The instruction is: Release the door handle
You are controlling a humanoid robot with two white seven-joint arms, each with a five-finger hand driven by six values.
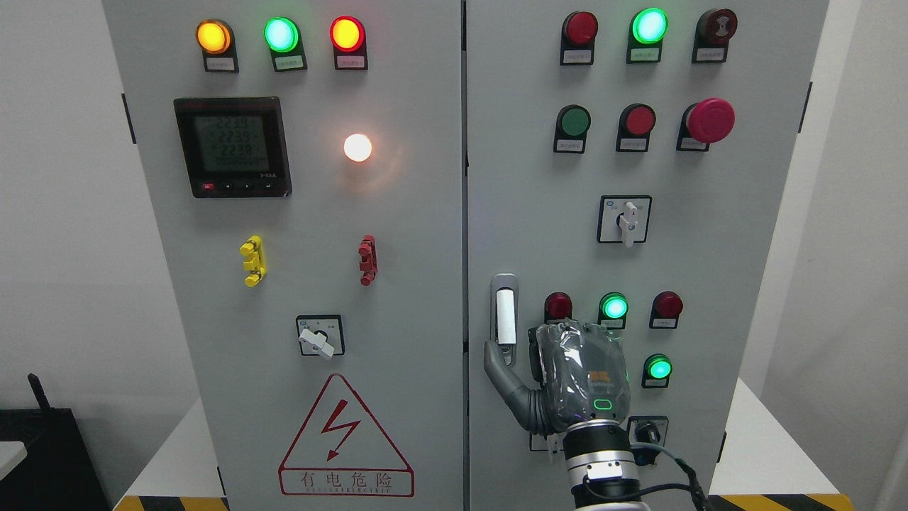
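Note:
The door handle (504, 312) is a grey vertical plate with a white lever, set at the left edge of the right cabinet door (539, 213). My right hand (514, 358) comes up from the bottom edge with its back toward the camera, just right of and below the handle. Its grey thumb (496, 363) is spread out to the left, and the tip lies at the lower end of the handle plate. The white lever stands free above the thumb with nothing wrapped around it. The other fingers are mostly hidden behind the palm. My left hand is not in view.
The grey electrical cabinet fills the view, with lit indicator lamps, push buttons, a red emergency stop (709, 121), rotary switches (624, 220) and a meter (233, 147). A lamp (613, 307) and a key switch (647, 431) sit close around my hand. Both doors appear closed.

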